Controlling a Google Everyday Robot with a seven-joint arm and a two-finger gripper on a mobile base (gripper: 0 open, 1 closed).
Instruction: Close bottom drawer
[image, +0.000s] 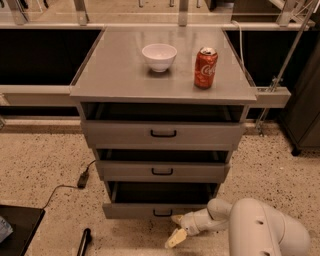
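Observation:
The bottom drawer (150, 209) is the lowest of three grey drawers in the metal cabinet, with a small black loop handle (162, 213). It stands only a little way out, with a dark strip of its tray showing above the front. My gripper (175, 229) is just below and right of the handle, in front of the drawer front. Its two pale fingers (173, 239) are spread apart and hold nothing. My white arm (260, 227) reaches in from the lower right.
A white bowl (159, 56) and a red cola can (205, 68) stand on the cabinet top (115, 75). The top drawer (163, 133) and middle drawer (162, 171) stand slightly out. A black cable with a plug (82, 179) lies on the floor at the left.

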